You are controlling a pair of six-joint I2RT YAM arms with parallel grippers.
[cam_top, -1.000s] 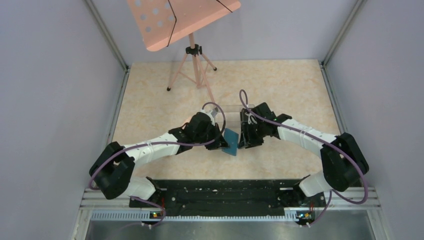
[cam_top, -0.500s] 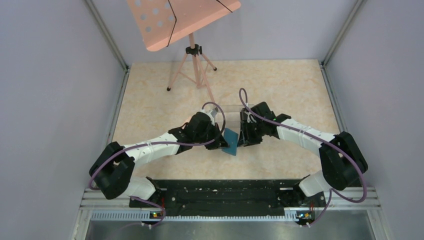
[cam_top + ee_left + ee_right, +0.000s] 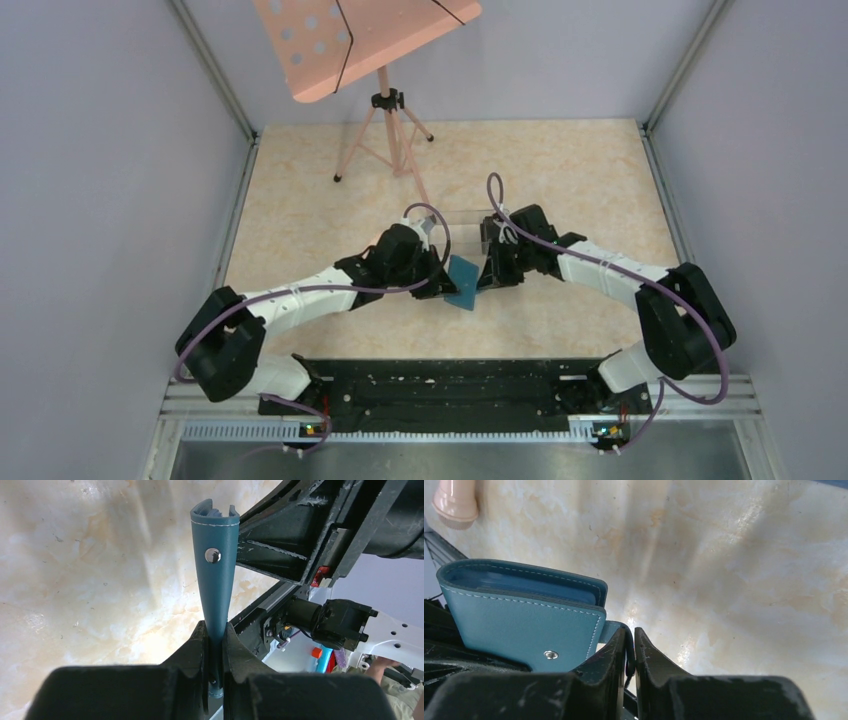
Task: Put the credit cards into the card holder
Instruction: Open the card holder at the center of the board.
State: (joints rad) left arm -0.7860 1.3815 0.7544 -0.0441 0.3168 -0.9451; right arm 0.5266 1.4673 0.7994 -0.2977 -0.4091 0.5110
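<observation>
Left hand (image 3: 215, 629) pinches stitched teal leather card holder (image 3: 216, 582).

A beige marbled table (image 3: 560, 170) sits between plain lilac walls (image 3: 110, 150). A pink music stand (image 3: 365, 40) on a tripod stands at its far edge.
</observation>
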